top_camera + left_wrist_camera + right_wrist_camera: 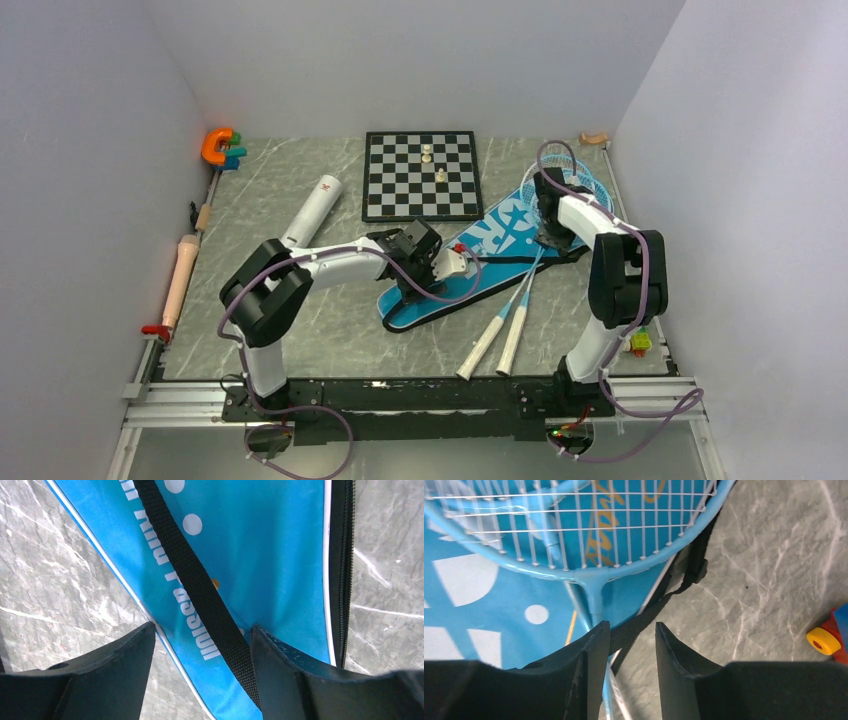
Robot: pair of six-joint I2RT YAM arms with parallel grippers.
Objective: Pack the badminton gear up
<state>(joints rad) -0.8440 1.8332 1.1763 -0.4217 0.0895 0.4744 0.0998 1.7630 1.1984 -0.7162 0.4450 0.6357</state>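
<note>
Marble tabletop [330,330], packing looked barely begun: rackets [513,340] lay atop bag [500,225] at 2 o'clock, tube [315,205] loose at 10 o'clock; left gripper [202,635] stood open over strap [200,590], right gripper [632,630] half-closed, hold indeterminate.

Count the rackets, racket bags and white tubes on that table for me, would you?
Rackets: 2
Racket bag: 1
White tube: 1
Total: 4

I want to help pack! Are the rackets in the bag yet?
Not yet. Both rackets lie on top of the bag; its print shows through the strings.
</note>
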